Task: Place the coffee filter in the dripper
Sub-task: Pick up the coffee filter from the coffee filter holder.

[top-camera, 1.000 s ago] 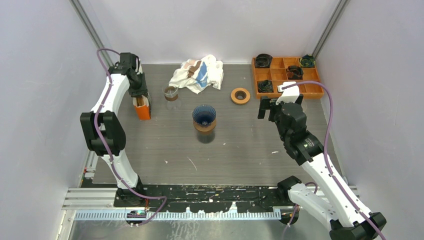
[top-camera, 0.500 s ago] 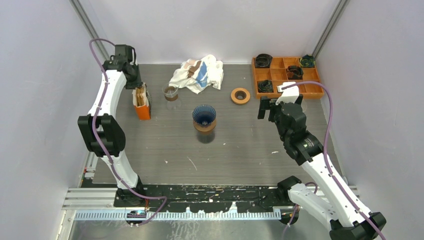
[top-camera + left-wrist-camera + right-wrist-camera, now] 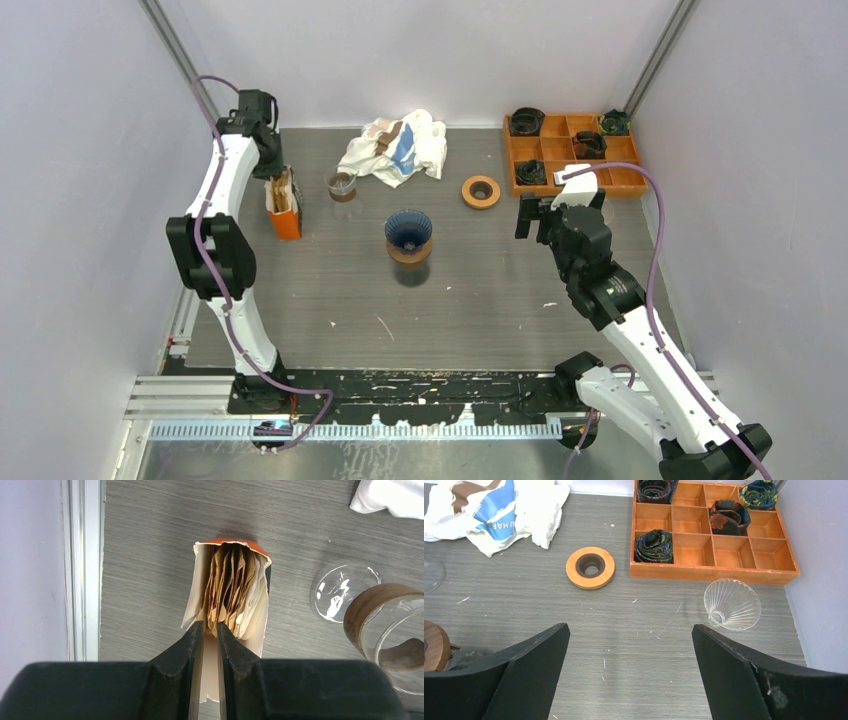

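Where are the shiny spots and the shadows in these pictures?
Left wrist view: white glints on the small glass cup, dark shadow beyond the orange filter box. Right wrist view: the clear glass dripper sparkles along its ribs. Top view: a soft dark patch on the blue dripper's near side.

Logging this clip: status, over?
Left gripper pinching brown paper coffee filters in orange carton. Right gripper open. Blue ribbed dripper empty. Glass beaker near path.

Looks like a robot lab test cell: blank white walls (image 3: 60, 250) boxing in a grey table (image 3: 480, 330), left arm (image 3: 225, 190) and right arm (image 3: 610, 290) bolted to an aluminium rail (image 3: 400, 430), props like a dripper (image 3: 409, 230) and orange compartment tray (image 3: 709, 573) staged on top.
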